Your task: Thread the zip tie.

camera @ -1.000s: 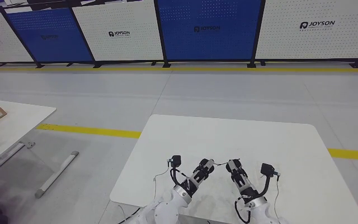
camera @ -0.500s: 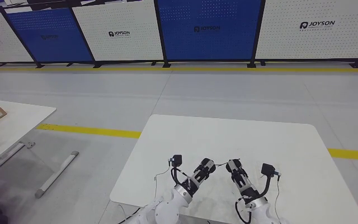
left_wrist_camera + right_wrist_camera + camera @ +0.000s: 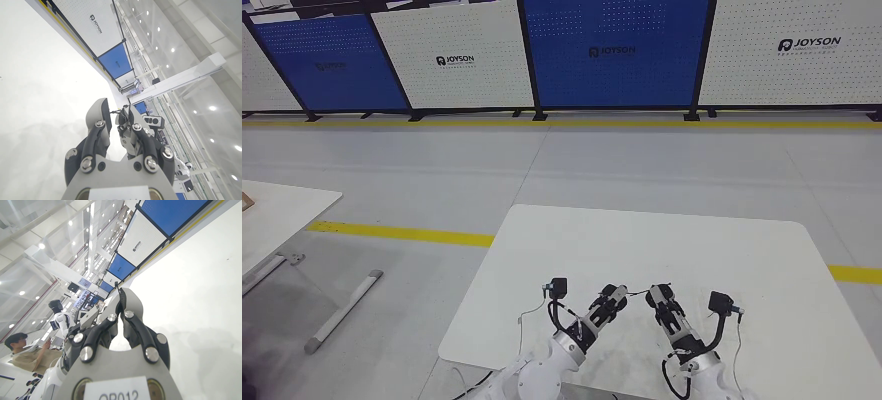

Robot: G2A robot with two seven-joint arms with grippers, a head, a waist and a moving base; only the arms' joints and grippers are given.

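Above the smooth white table [image 3: 642, 240], by its near edge, the left gripper [image 3: 117, 108] stands parted, gripping nothing. The thin black plastic zip tie [image 3: 116, 283] lies left-right (its free end reaching the left gripper's ribbed pad), pinched in the closed right gripper [image 3: 121, 295].

Left gripper [image 3: 612, 293] and right gripper [image 3: 658, 293] nearly meet, zip tie [image 3: 636, 293] between; room over table [image 3: 662, 235] beyond
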